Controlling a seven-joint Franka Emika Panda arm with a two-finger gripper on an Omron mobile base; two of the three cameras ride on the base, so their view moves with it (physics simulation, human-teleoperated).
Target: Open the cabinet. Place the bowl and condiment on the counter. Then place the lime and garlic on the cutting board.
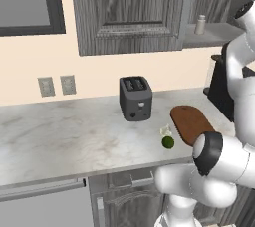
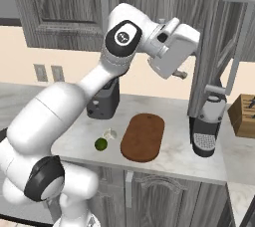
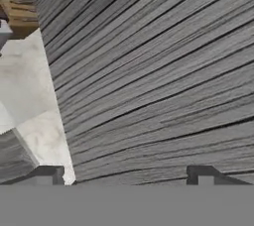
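Hand view has the dark grey wood-grain cabinet door [image 3: 158, 71] right against the two dark fingertips [image 3: 49, 174], which stand wide apart and empty, so the gripper [image 2: 180, 75] is released. A swing from this close could clip the open door's edge and knock it, or strike the dark coffee machine [image 2: 206, 129] standing under it.

From the left base view, the small pale beige shaker bottle [image 1: 200, 24] stands upright on the cabinet shelf at about 1 o'clock, well above the light marble counter [image 1: 64, 136]. The flat oval reddish-brown cutting board [image 2: 143, 136] lies with its long axis running 12 to 6 o'clock. The small dark green lime [image 2: 101, 144] and off-white garlic bulb [image 2: 109, 133] sit just off its 9 o'clock edge, not yet on it.
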